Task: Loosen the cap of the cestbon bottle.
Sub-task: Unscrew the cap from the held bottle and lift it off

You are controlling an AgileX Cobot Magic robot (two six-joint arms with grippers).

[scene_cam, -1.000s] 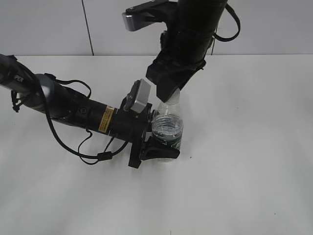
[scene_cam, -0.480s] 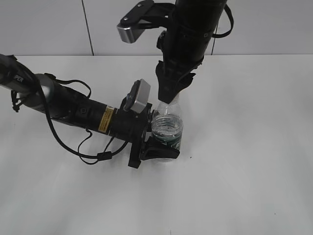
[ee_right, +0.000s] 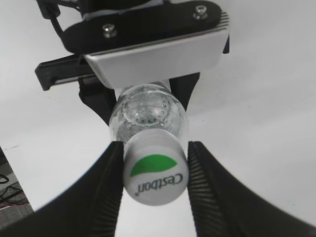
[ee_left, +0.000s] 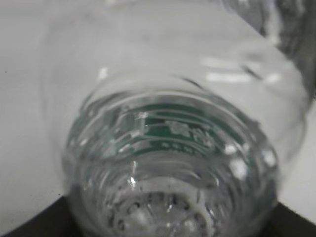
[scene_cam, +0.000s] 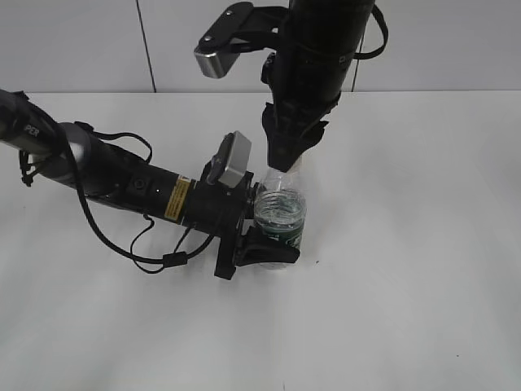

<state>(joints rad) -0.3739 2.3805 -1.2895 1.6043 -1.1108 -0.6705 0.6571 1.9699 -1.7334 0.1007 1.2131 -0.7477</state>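
A clear bottle (scene_cam: 281,218) stands upright near the middle of a white table (scene_cam: 423,244), gripped low on its body by the left gripper (scene_cam: 264,244), whose dark jaws are clamped around the green-labelled band from the left side. From above, the right gripper (scene_cam: 286,155) comes straight down over the neck; its two ribbed fingers (ee_right: 106,182) press against either side of the white cap (ee_right: 154,173), closed on it. Wide bare table lies to the right of the bottle and in front of it, with the far edge of the table meeting a grey wall (scene_cam: 456,41) behind; the left arm and its looping cable (scene_cam: 146,244) fill the space to the left. The exterior view hides the cap partly behind the right gripper's tip, while the right wrist view looks down on it squarely, showing the green arc and "C'estbon" lettering on top and the left arm's camera housing (ee_right: 155,54) just beyond the bottle's shoulder. The left wrist view offers only a blurred close look through the clear ribbed plastic to the green label (ee_left: 173,133), with a dark strip of its own gripper at the bottom edge
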